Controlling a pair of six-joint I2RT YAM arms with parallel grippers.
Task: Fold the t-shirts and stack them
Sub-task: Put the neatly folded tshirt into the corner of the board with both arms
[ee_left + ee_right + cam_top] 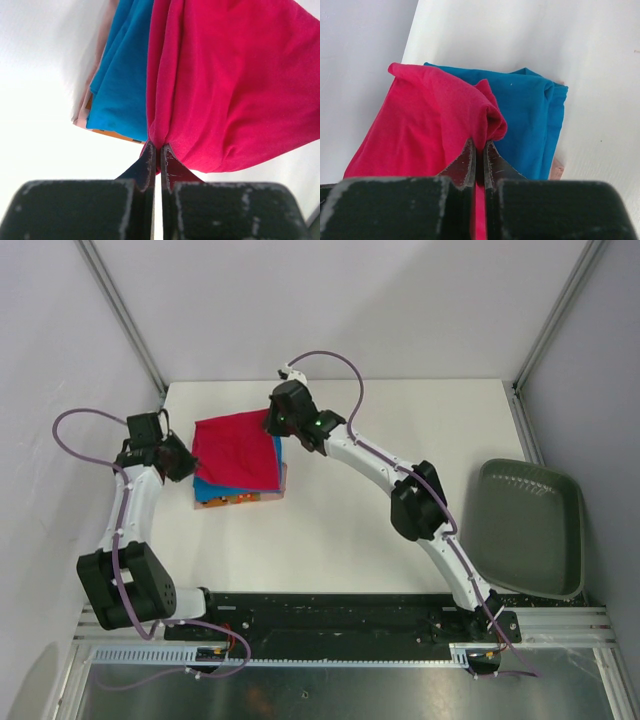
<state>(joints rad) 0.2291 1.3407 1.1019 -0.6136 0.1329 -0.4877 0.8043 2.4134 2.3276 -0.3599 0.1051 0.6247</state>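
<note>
The red t-shirt (pixel 236 452) is held up by both grippers over a stack of the blue t-shirt (pixel 215 491) and the orange t-shirt (pixel 250 498), at the table's back left. My left gripper (pixel 186 462) is shut on the red shirt's left edge; the left wrist view shows the red cloth (pixel 235 85) pinched between the jaws, with blue (pixel 120 80) and orange (pixel 112 134) beneath. My right gripper (pixel 272 426) is shut on the red shirt's far right corner; the right wrist view shows the red cloth (pixel 425 125) bunched at the jaws over the blue shirt (pixel 530 115).
A dark grey bin (pixel 526 528) stands at the table's right edge. The white table (pixel 340 530) is bounded by pale walls at the back and sides. The arms' black base rail (pixel 330 615) runs along the near edge.
</note>
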